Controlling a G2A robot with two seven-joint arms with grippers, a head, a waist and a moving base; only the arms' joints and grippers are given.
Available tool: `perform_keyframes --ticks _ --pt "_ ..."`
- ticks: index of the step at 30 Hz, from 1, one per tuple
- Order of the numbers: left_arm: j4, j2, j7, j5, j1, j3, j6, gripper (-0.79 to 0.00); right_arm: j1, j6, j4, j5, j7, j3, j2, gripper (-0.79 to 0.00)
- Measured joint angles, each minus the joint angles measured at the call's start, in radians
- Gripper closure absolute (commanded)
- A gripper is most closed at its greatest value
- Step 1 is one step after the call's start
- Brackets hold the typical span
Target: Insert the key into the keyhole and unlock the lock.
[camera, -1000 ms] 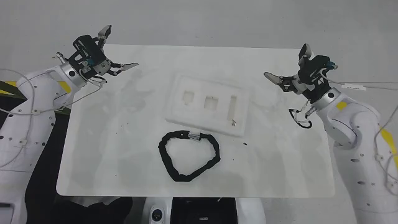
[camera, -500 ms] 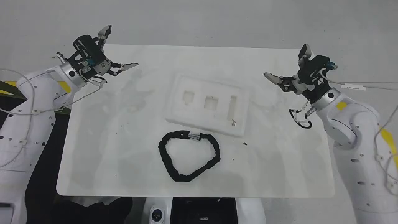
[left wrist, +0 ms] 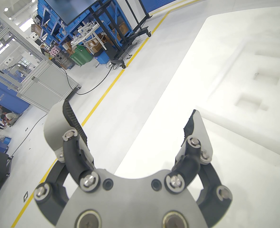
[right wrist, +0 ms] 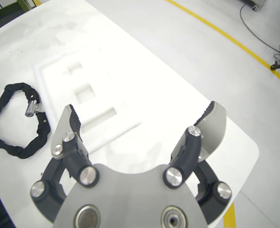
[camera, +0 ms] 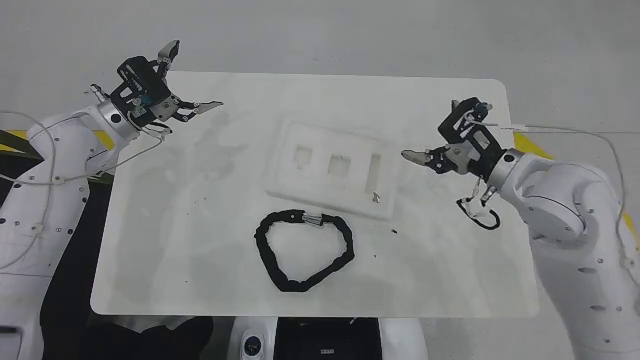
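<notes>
A black fabric-covered chain lock (camera: 275,260) lies looped on the table near the front edge, its silver cylinder (camera: 306,220) at the far side of the loop. The small key (camera: 377,198) rests at the front end of the right slot in the white foam tray (camera: 290,185). My right gripper (camera: 432,132) hangs open just right of the tray, holding nothing. In the right wrist view the chain lock (right wrist: 42,129), its cylinder (right wrist: 30,109) and the tray (right wrist: 59,72) lie beyond the open gripper (right wrist: 141,106). My left gripper (camera: 192,78) is open over the table's far left corner.
The white table (camera: 200,240) has rounded corners and bare floor beyond its far edge. In the left wrist view the open gripper (left wrist: 129,109) faces the table's edge and the floor beyond, with the foam tray (left wrist: 225,124) off to the right. A black cable loop (camera: 482,210) hangs under the right forearm.
The right arm has swung inward over the table, bringing its open gripper closer to the foam tray's right side. The left arm, chain lock and key are unmoved.
</notes>
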Motion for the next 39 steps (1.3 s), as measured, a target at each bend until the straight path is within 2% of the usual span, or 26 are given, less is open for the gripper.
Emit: perform_keyframes --ticks 8,14,26,39 --pt "0.0 0.0 0.0 0.0 0.0 0.0 0.0 -0.785 0.018 0.056 -0.025 0.09 0.196 -0.053 0.005 -0.785" --pt "0.0 0.0 0.0 0.0 0.0 0.0 0.0 -0.785 0.041 0.094 -0.029 0.082 0.219 -0.131 0.001 -0.785" --pt "0.0 0.0 0.0 0.0 0.0 0.0 0.0 -0.785 0.081 0.091 -0.039 0.078 0.336 -0.293 -0.006 -0.785" --pt "0.0 0.0 0.0 0.0 0.0 0.0 0.0 -0.785 0.087 0.087 -0.035 0.065 0.356 -0.307 -0.005 -0.785"
